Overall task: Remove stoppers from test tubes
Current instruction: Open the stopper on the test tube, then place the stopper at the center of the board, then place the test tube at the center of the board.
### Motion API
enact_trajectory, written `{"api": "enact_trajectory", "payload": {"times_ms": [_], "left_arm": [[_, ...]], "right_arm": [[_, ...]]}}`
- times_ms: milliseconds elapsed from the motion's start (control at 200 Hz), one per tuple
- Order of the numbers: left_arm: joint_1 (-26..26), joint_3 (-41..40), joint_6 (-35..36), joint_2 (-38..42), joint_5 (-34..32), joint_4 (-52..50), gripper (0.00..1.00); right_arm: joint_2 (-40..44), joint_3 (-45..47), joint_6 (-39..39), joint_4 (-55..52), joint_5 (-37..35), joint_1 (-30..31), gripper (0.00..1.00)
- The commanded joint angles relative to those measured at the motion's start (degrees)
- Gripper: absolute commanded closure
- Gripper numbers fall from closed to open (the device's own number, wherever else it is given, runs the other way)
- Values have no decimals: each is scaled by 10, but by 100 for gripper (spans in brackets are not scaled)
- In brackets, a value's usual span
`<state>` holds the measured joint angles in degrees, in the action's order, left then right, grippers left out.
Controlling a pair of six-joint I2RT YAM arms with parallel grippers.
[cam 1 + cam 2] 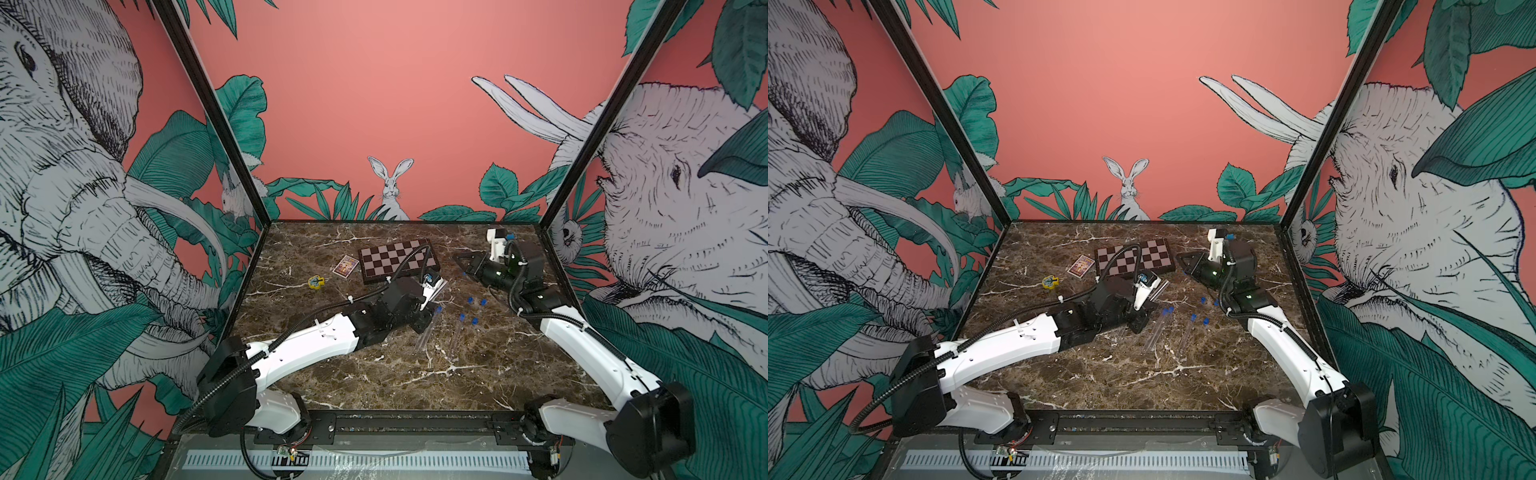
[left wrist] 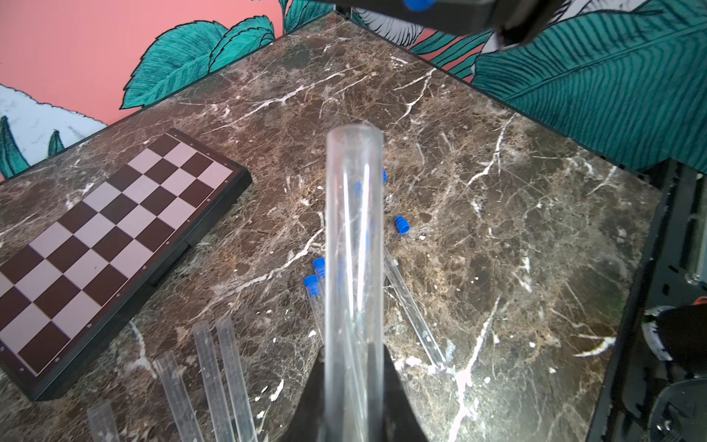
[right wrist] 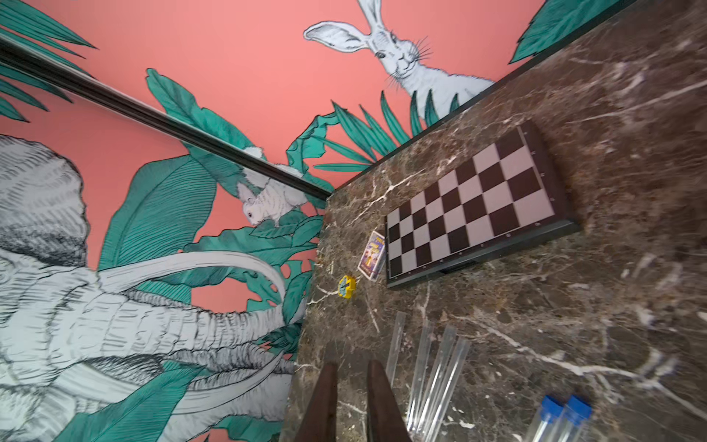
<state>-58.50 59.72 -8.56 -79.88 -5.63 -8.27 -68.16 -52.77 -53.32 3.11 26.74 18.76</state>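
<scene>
Left wrist view, uncapped test tube (image 2: 354,248) between fingers (image 2: 398,402)

Pink jungle-mural walls (image 1: 415,83), drawn elephants (image 1: 62,187), white rabbit (image 1: 391,189), green leaves (image 1: 245,112), black corner posts (image 1: 216,116), brown marble tabletop (image 1: 395,374).

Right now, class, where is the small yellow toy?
In both top views the yellow toy sits toward the left, beside the card pack, left of the chessboard.
</scene>
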Motion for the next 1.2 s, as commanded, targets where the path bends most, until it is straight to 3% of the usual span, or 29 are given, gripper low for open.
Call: {"api": "enact_trajectory", "payload": {"times_ms": [0, 180, 450, 860, 1195], "left_arm": [[14, 0, -26, 3, -15, -20, 100], [48, -17, -78, -5, 3, -30, 100], [62, -14, -102, -55, 32, -27, 100], [82, 28, -131, -204, 55, -35, 100], [82, 34, -131, -232, 49, -48, 100]], "right_arm": [[30, -4, 94, -59, -88, 5, 100], [37, 65, 161, -35, -185, 9, 100], [-17, 159, 160, 69, -219, 10, 100], [-103, 166, 157, 128, -229, 20, 100], [-220, 123, 177, 179, -281, 55, 100]]}}
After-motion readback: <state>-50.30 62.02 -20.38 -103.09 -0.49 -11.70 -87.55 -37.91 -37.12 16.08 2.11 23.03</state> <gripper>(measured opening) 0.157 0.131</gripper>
